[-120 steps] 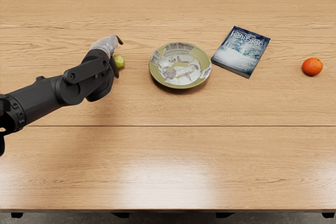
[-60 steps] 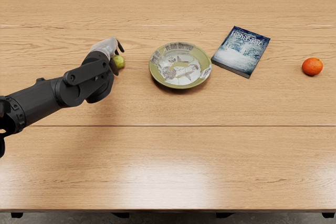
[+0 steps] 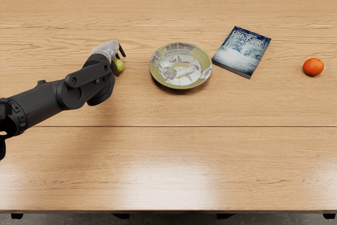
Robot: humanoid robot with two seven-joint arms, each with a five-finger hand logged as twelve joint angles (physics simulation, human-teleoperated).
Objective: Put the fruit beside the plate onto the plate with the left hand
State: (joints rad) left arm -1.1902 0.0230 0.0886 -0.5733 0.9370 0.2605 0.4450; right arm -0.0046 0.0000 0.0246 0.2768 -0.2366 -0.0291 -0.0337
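A small green fruit (image 3: 120,66) lies just left of the patterned plate (image 3: 180,65), about a hand's width from its rim. My left hand (image 3: 111,56) is on the fruit's left side. Its dark fingers (image 3: 108,49) reach past the top and cover part of the fruit, but the hand is not seen shut on it. The dark forearm (image 3: 47,98) reaches in from the left edge. The fruit looks to be at table height. The right arm is out of view.
A book (image 3: 241,51) with a snowy blue cover lies right of the plate. An orange (image 3: 313,67) sits near the right edge of the wooden table (image 3: 174,151).
The left hand and the green fruit have shifted together slightly toward the front of the table. The fingers have bent further.
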